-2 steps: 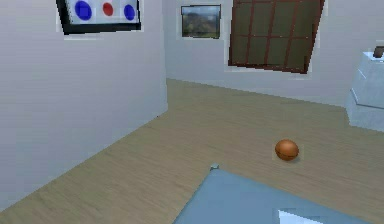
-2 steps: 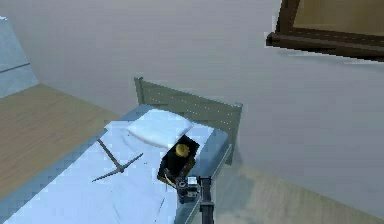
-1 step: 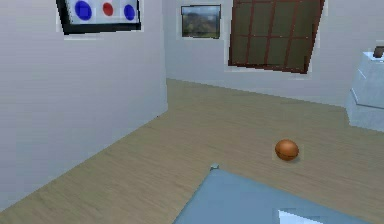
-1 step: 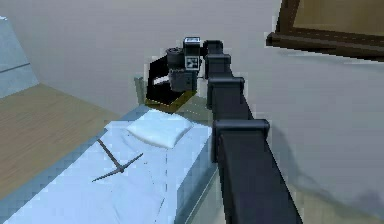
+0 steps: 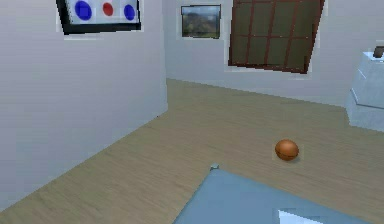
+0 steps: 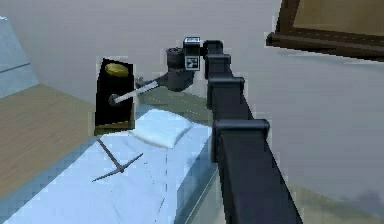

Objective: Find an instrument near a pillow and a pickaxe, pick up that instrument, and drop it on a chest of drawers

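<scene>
A dark upright thing with a yellow top, perhaps the instrument, stands at the far end of the blue bed. Right beside it lies a white pillow. Nearer on the bed lies a thin grey pickaxe. The dark arm rises from the bottom edge, and the gripper reaches left with its thin fingers in front of the dark thing. I cannot tell whether it holds anything. A white chest of drawers stands at the forward view's right edge.
An orange ball lies on the wood floor ahead. The bed's corner fills the bottom of the forward view. A dark-framed window and a small picture are on the far wall, and a picture with coloured dots hangs on the near wall.
</scene>
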